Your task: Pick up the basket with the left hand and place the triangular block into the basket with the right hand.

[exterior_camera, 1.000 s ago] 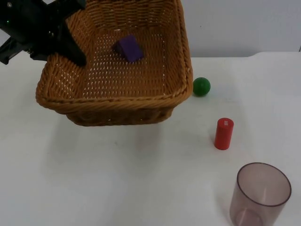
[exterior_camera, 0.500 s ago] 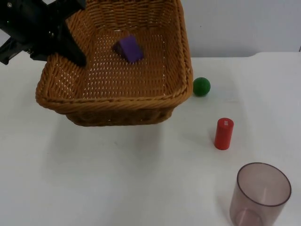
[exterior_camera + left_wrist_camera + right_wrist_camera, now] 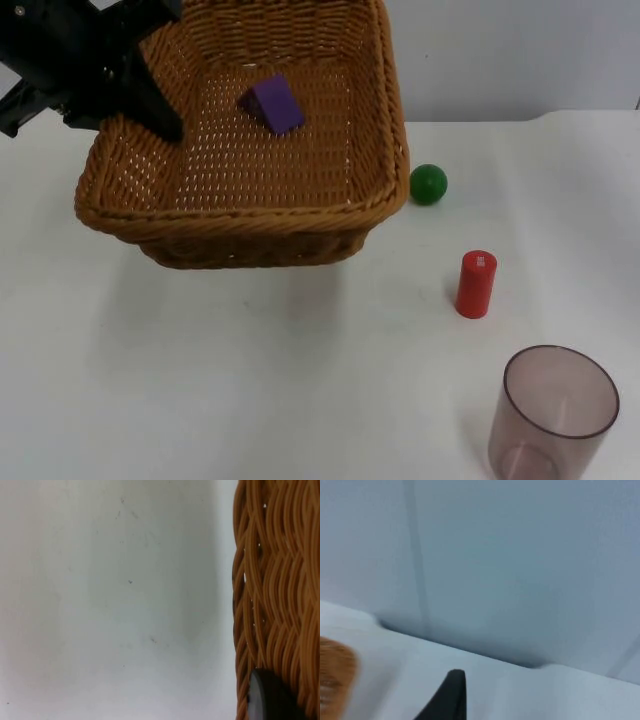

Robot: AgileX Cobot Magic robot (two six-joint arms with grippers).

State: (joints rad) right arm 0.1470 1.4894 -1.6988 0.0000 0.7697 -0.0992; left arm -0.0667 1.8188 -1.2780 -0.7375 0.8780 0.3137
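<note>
- Top view: my left end effector (image 3: 150, 105) is clamped on the back left rim of the basket (image 3: 240, 215), holding it tilted and lifted off the bench (image 3: 250, 380). Against the frames from a second and half a second back, the basket has hardly shifted; I see only a slight settling of its near rim.
- Top view again: the purple triangular block (image 3: 273, 103) lies on the basket floor toward the back wall, in nearly the same spot as before. I judge the placing done, with the basket still to be set down and let go.
- Top view, rest of the bench: a green ball (image 3: 428, 184) sits just beside the basket's right corner, with a red cylinder (image 3: 476, 284) and a clear cup (image 3: 556, 412) nearer me; none has moved.
- Left wrist view: woven basket wall (image 3: 272, 590) right against a dark fingertip (image 3: 270, 700), bare bench beside it.
- Right wrist view: the right end effector (image 3: 451, 695) faces the grey wall (image 3: 520, 555), away from the basket; I cannot tell whether it is apart or together. That arm is moving.
</note>
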